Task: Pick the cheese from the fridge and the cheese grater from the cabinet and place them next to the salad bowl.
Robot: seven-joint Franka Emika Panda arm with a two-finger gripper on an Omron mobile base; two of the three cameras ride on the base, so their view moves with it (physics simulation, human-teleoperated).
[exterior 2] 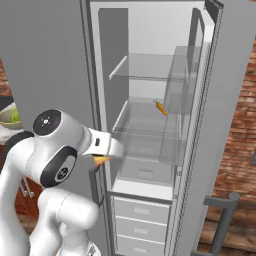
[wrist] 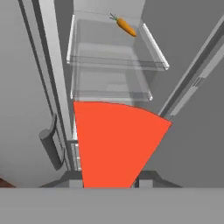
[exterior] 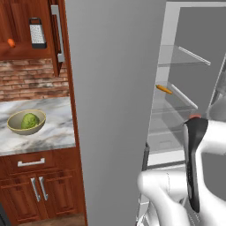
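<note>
Glossy white rounded arm (exterior 2: 45,165) with black joint bands and caps

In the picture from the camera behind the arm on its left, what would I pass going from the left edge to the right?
Salad bowl on the counter, cheese grater up in the cabinet, the fridge door, then the carrot on a fridge shelf.

A carrot (wrist: 126,26) lies on a glass shelf (wrist: 113,65).
</note>
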